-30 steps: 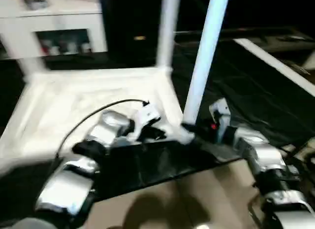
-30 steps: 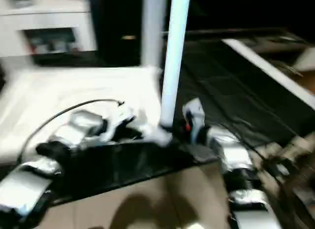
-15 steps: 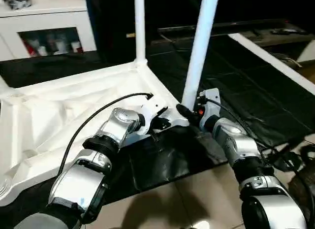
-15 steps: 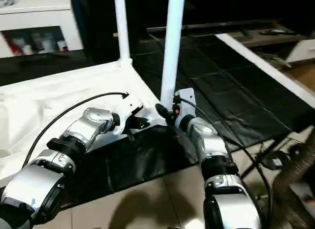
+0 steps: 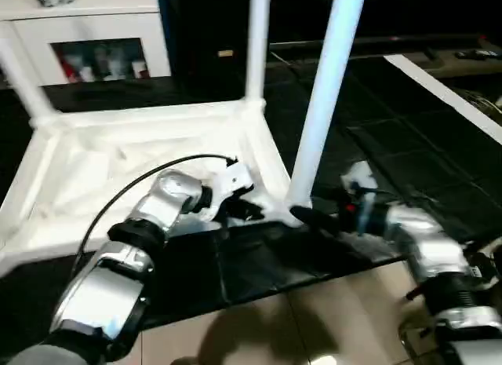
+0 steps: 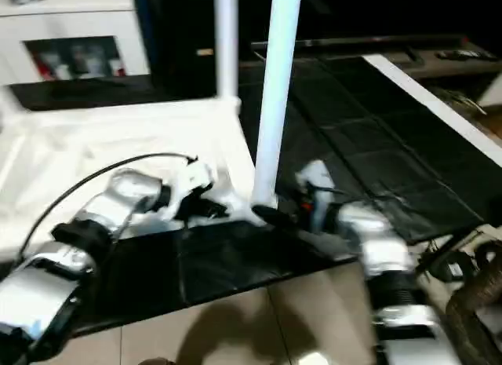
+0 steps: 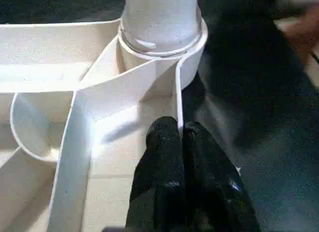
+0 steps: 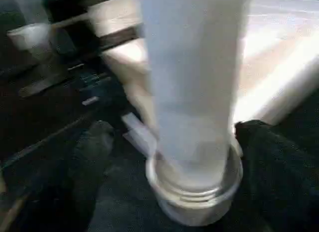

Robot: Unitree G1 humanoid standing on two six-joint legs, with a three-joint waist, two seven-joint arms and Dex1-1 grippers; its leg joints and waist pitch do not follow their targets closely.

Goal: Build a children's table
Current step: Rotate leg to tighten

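The children's table (image 5: 118, 169) lies upside down on a black mat, its ribbed underside facing up. Its white legs rise from the corners, with the near right leg (image 5: 325, 98) closest to both grippers. My left gripper (image 5: 249, 212) is shut on the thin frame rib (image 7: 176, 92), just beside that leg's socket (image 7: 162, 22). My right gripper (image 5: 302, 216) is at the base of the same leg (image 8: 192, 92). It is open, with one of its black fingers (image 8: 92, 152) on each side of the leg's collar.
A white glass-door cabinet (image 5: 86, 43) stands at the back left. The black mat (image 5: 392, 137) spreads to the right, crossed by a long white strip (image 5: 447, 98). Tan floor (image 5: 314, 318) lies in front. Cables and a hose (image 6: 471, 271) sit at the right edge.
My right gripper's fingers have spread wider around the leg's base. The left gripper's hold is unchanged. The head views have shifted.
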